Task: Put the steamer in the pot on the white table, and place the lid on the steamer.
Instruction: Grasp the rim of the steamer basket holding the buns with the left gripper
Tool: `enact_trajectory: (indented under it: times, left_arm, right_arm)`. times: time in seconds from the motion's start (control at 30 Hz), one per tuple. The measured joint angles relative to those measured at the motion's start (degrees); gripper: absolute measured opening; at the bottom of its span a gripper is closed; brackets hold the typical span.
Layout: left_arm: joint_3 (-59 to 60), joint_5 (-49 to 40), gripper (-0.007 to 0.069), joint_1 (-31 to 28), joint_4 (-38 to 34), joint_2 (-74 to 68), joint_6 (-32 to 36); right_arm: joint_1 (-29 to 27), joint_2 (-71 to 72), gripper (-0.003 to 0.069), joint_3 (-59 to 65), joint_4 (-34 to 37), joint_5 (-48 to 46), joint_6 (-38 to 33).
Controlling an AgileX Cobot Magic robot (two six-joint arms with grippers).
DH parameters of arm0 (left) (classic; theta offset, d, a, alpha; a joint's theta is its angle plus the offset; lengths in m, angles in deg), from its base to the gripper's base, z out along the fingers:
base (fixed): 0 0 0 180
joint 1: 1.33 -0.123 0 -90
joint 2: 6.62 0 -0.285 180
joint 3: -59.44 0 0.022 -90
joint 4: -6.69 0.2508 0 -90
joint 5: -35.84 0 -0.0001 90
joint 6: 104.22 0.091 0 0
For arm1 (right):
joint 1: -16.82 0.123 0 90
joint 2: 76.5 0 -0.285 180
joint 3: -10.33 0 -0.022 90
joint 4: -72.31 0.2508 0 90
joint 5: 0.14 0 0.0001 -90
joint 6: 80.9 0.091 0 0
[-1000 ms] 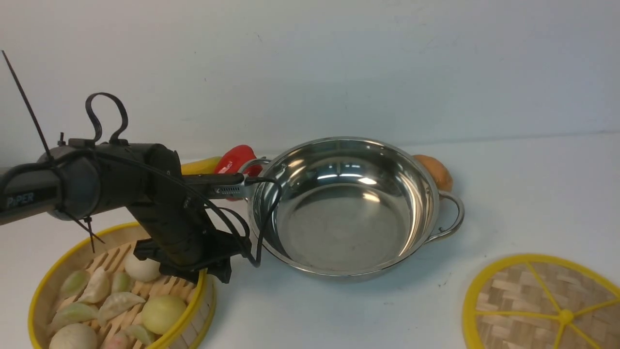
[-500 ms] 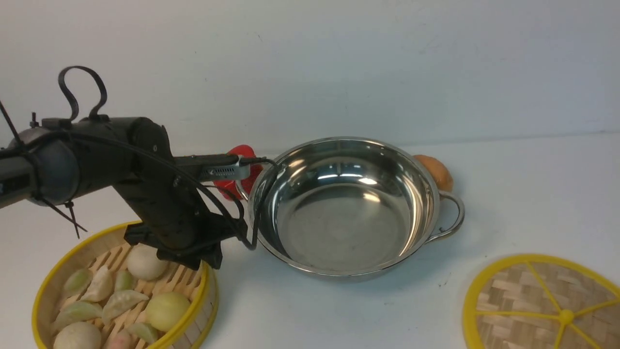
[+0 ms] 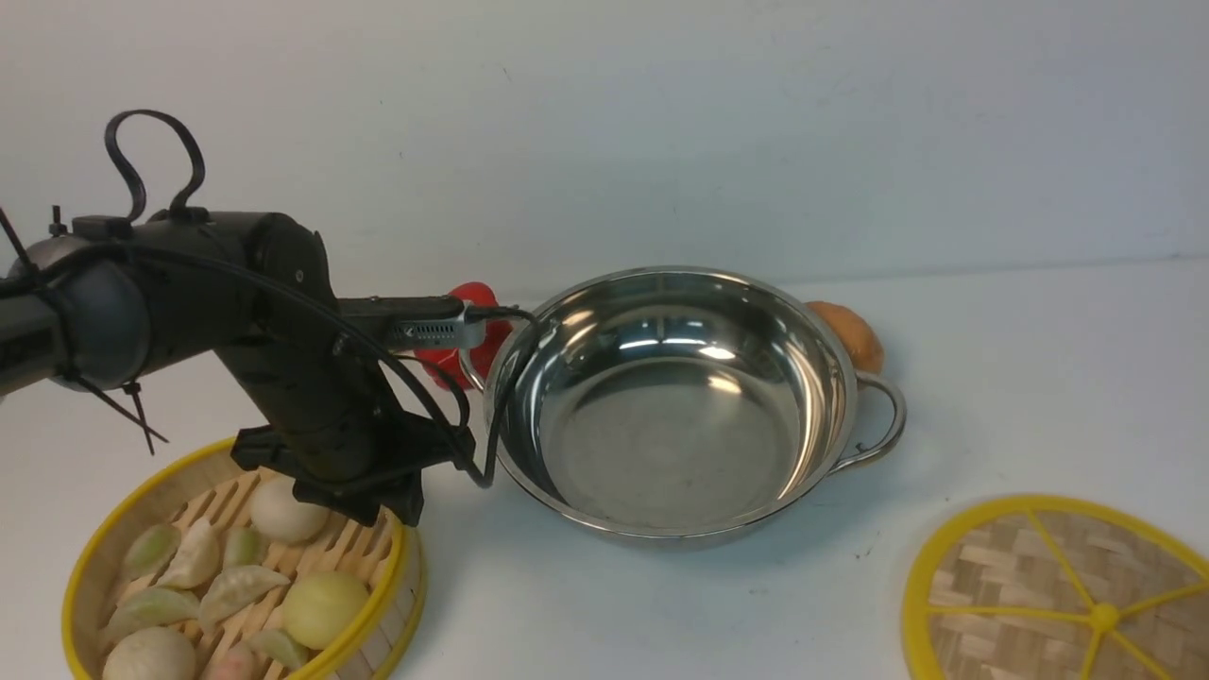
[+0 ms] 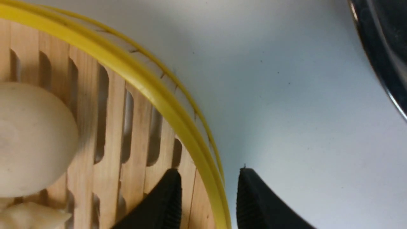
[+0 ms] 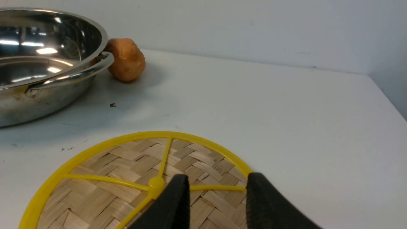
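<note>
The white worktop (image 3: 661,614) spreads beneath the left tool (image 4: 210,178) and out past the right tool (image 5: 219,179), carrying everything else. The pot (image 3: 675,444), shiny steel with looped side handles, sits upright to the right of the left tool, near it, and farther forward than the right tool; its inside is bare. The steamer (image 3: 391,576) is on the worktop, outside the pot, with its slatted floor reaching leftward and back toward the camera from the left tool. The lid (image 3: 1011,586) lies flat well to the right of the left tool, woven side showing, with the right tool's tips in front of part of it in the right wrist view.

The left tool is partly open, one tip on each side of the steamer's yellow rim, with gaps showing and nothing gripped. The right tool is open, its tips apart and holding nothing.

Just beyond the left tool, behind the pot's handle, is a red item (image 3: 458,364); a rounded orange-brown one (image 3: 847,335) is behind the pot, well to the left tool's right. Small food pieces (image 3: 236,590), round and crescent-shaped, lie in the steamer beside and below the left tool.
</note>
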Motion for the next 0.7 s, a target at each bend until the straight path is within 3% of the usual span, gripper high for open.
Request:
enact_trajectory:
  times: [0.7]
  left_arm:
    - [0.00, 0.66, 0.0248, 0.00, -0.58, -3.70, 0.00]
  right_arm:
    - [0.00, 0.00, 0.0241, 0.00, 0.00, 0.00, 0.00]
